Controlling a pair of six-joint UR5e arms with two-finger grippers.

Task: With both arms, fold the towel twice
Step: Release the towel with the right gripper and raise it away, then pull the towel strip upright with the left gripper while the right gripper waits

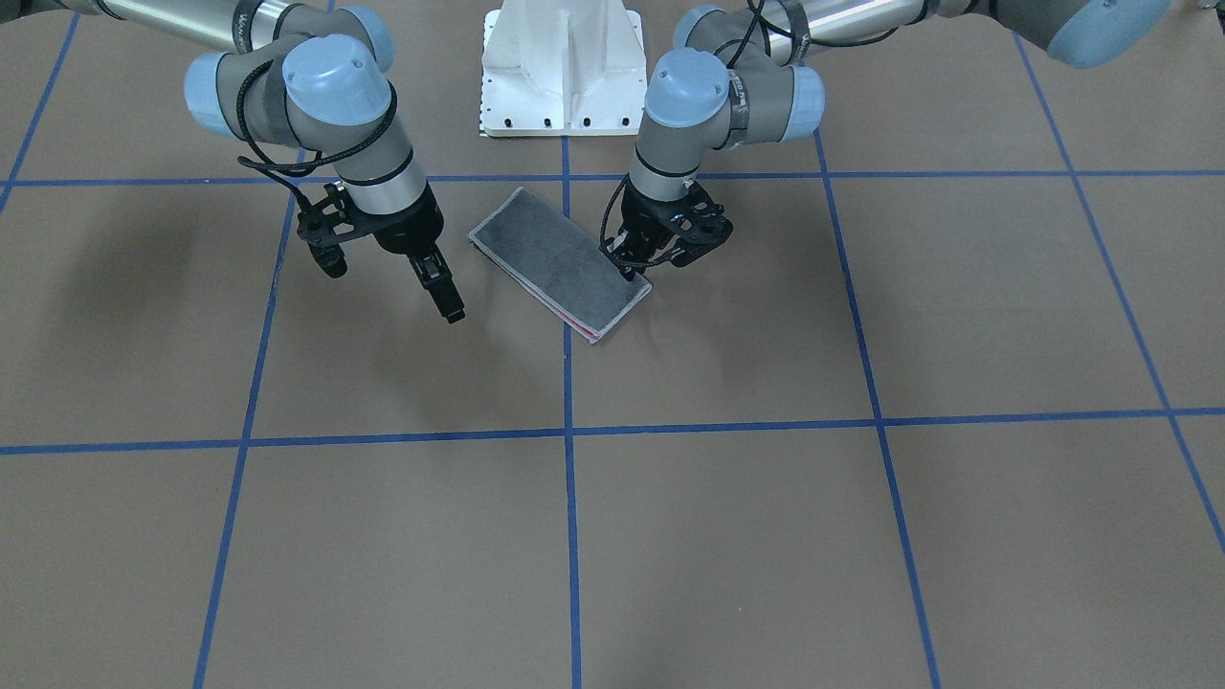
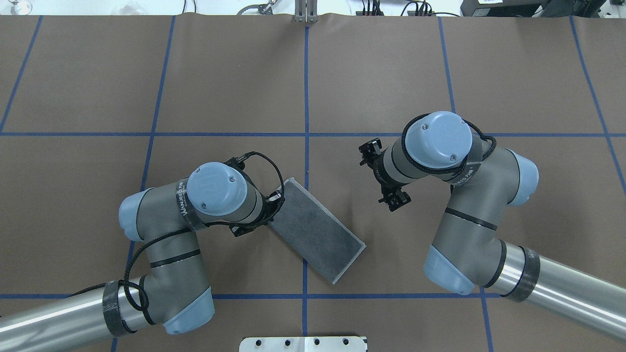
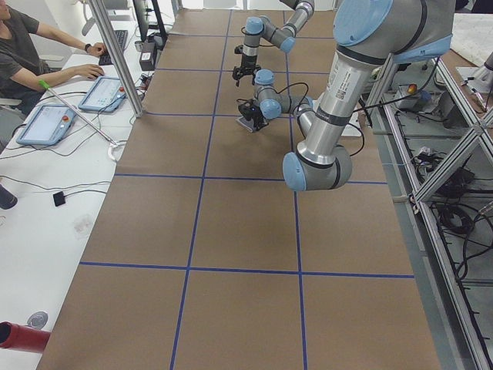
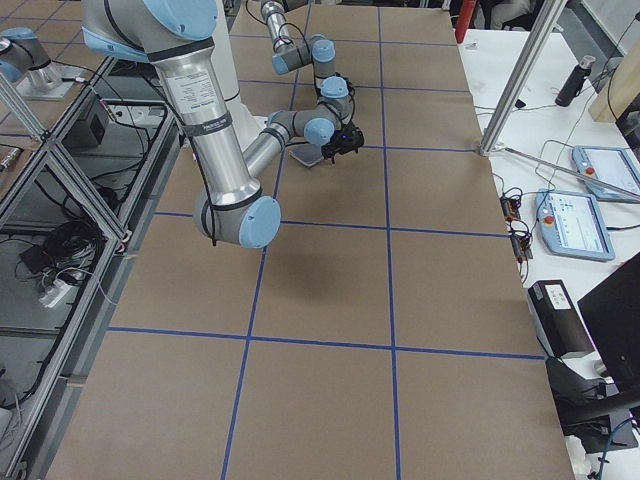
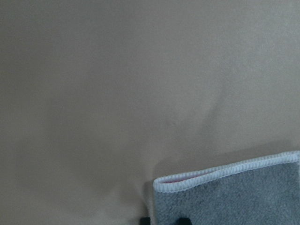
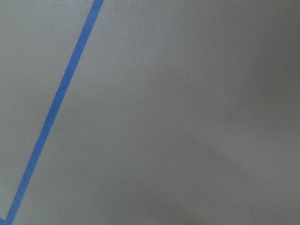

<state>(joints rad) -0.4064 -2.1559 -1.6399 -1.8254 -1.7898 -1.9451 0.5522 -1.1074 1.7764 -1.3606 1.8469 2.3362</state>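
Where towel (image 1: 560,263) ends, left claw (image 1: 632,273) leans.

**Table:** broad top covered in matt brown paper (image 1: 727,555), ruled into large rectangles by blue tape lines (image 1: 571,536).
**Side desk:** long white worktop (image 3: 46,231) along the table's edge, carrying two grey-framed touch panels (image 3: 48,123) and loose black cables (image 3: 46,189). A seated person (image 3: 19,46) is at it.
**Frame:** silver aluminium posts (image 3: 115,54) and struts.
**Floor:** dark grey, with cable bundles (image 4: 60,245).
**Light:** even, with soft shadows.
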